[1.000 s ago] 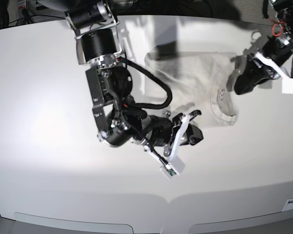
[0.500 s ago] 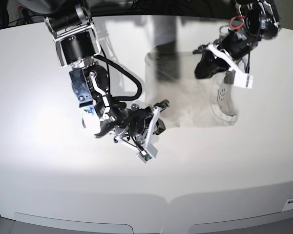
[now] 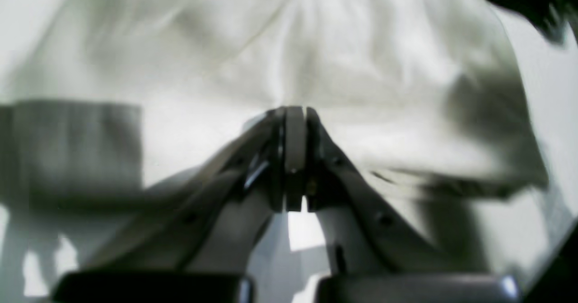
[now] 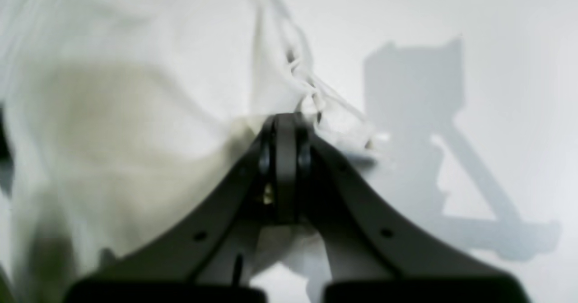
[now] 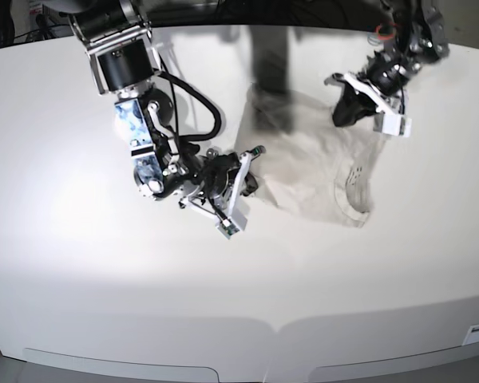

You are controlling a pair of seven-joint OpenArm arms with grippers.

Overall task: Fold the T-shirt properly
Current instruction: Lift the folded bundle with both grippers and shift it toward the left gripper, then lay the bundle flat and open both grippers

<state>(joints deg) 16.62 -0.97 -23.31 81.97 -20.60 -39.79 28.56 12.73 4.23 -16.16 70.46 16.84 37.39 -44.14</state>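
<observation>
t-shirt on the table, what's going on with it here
A two-armed robot is working on a pale T-shirt lying crumpled on a white table. The right hand is shut on a bunched edge of the cloth, and the left hand is shut at another part of the shirt, near the collar end. The shirt is wrinkled and partly gathered, not yet a neat fold.

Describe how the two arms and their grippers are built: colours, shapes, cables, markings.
Both arms are black and silver, with cylindrical joint housings and looping black cables. The right gripper and the left gripper have dark tapered fingers that meet at a narrow tip, and each carries a white bracket with a small camera block. A red cable loop sits near the left wrist.
</observation>
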